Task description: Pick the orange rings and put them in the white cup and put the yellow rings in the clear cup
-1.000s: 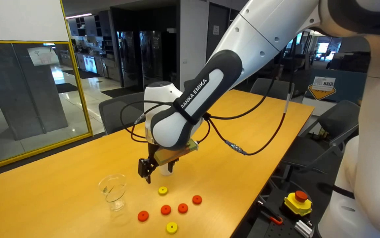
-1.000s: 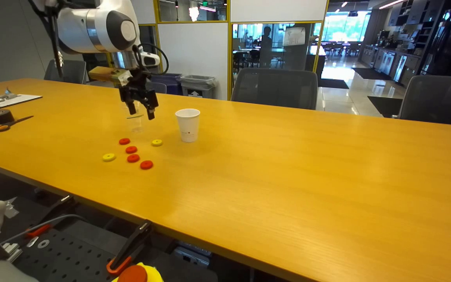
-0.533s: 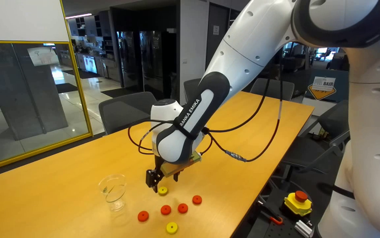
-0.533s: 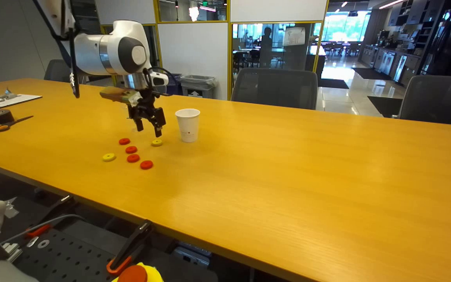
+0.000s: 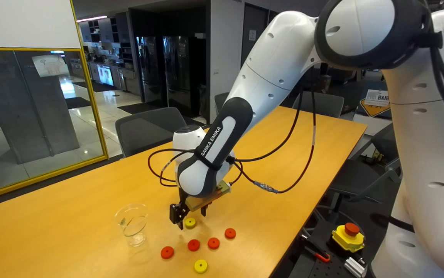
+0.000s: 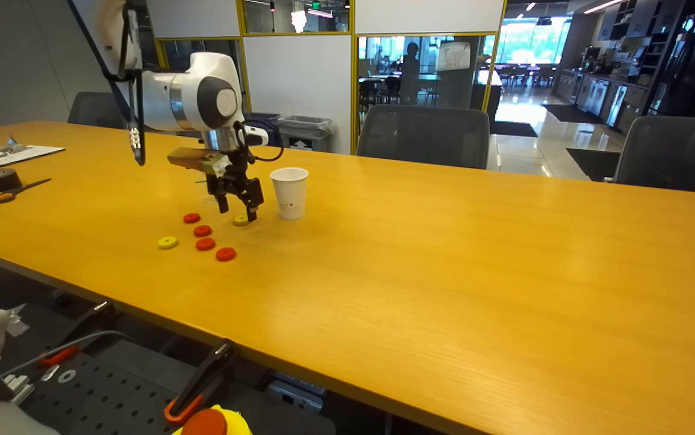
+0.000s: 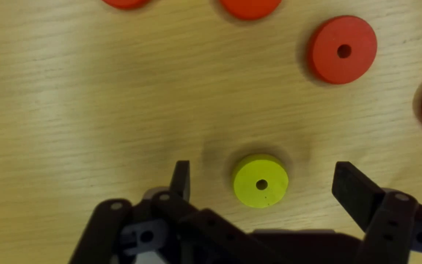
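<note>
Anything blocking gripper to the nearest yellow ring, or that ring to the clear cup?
Nothing visible. In the wrist view the open gripper frames the yellow ring, a gap on each side. In an exterior view only the gripper itself shows between that ring and the clear cup; the orange rings lie off that line.

I see the white cup (image 6: pixel 290 196) two o'clock from four orange rings (image 6: pixel 205 244), yellow rings (image 6: pixel 168 243) nearby, clear cup (image 5: pixel 132 224) upright.
</note>
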Controlling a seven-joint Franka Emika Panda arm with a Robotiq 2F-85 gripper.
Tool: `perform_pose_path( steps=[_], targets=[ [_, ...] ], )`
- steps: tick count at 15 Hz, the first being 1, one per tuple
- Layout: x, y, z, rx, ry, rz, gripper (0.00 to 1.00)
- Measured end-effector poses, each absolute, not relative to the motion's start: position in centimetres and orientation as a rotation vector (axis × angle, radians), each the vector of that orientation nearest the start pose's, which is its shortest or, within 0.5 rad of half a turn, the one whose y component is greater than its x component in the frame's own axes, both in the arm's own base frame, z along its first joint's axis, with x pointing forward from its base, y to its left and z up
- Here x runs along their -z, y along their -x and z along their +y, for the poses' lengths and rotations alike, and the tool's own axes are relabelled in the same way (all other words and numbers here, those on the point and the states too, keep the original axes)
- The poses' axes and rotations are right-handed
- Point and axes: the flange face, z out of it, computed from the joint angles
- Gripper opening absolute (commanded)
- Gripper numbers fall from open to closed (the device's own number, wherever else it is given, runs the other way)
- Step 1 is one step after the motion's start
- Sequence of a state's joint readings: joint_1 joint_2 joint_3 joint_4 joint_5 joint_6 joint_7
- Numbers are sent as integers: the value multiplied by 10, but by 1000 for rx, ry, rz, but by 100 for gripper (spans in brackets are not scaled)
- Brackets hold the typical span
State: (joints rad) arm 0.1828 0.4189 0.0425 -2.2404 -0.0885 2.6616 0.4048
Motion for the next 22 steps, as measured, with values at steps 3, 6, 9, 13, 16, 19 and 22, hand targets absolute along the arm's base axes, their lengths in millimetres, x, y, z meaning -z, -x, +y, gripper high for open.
perform_pose_path(
  steps=[3, 6, 9, 13, 16, 19, 22],
  targets=[
    [-172, -536, 126, 9, 3155, 155, 100],
    [-167, -540, 126, 2, 3147, 151, 100],
    [-167, -542, 126, 3, 3144, 152, 93],
    [-169, -544, 127, 11, 3142, 143, 49],
    [-170, -545, 126, 15, 3142, 137, 27],
    [-173, -548, 125, 27, 3142, 136, 17],
    [-173, -549, 126, 27, 3142, 133, 17]
  ],
)
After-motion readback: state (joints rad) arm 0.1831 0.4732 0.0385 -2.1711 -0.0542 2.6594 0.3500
